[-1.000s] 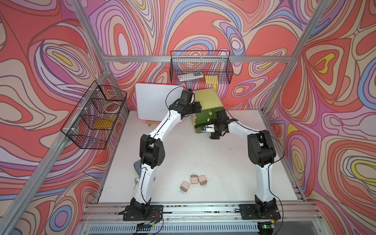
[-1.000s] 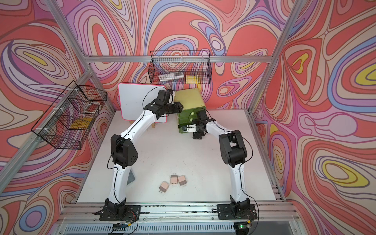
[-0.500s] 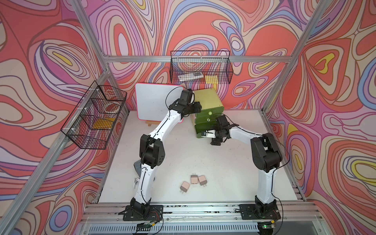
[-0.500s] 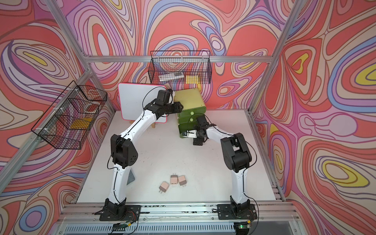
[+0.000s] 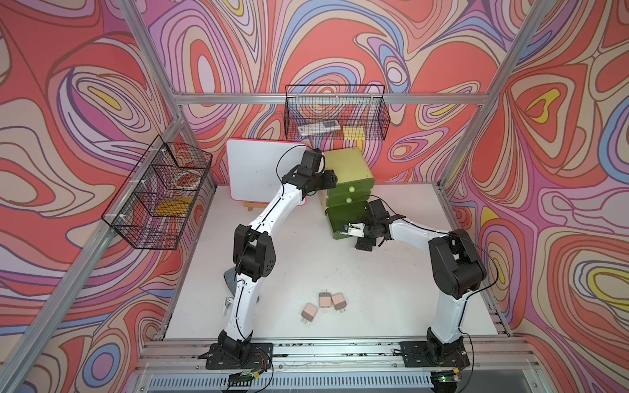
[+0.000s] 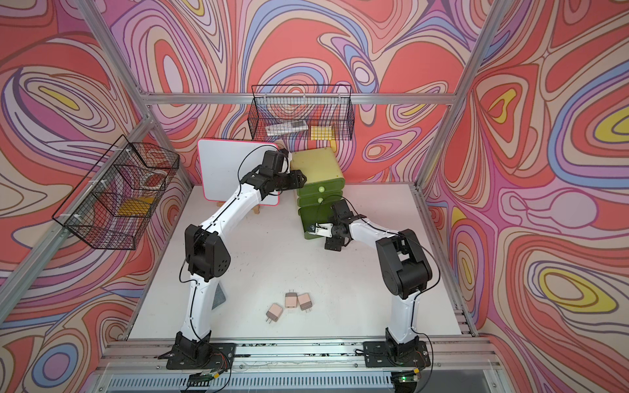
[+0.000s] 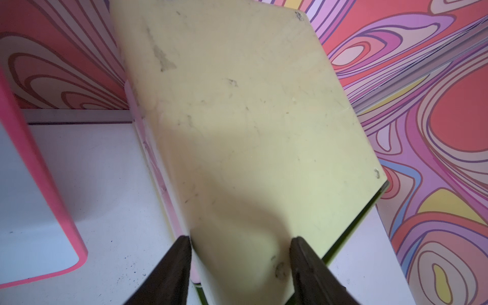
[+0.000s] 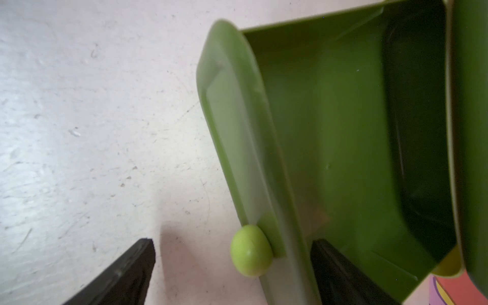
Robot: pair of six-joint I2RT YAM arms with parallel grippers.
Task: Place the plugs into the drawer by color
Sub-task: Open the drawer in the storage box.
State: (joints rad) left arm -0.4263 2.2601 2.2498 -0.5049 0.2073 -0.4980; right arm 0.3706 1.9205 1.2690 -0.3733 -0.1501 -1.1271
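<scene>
Three pink plugs (image 5: 325, 300) lie loose on the table, well behind both grippers and nearer the arms' bases, two of them touching and one just beside. No blue or green plugs show in any view. I judge that they are in the chest (image 5: 347, 166), whose two upper drawers are closed, so about a third of the sorting is left. The bottom drawer (image 8: 330, 118) is pulled out and looks empty. The right gripper (image 8: 232, 243) is spread wide at the drawer's front, one finger inside the drawer, the other outside, and the knob (image 8: 250, 250) between them, ungripped. The left gripper (image 7: 239, 237) sits at the chest's top corner with a finger on either side, and appears to pinch it steady.
</scene>
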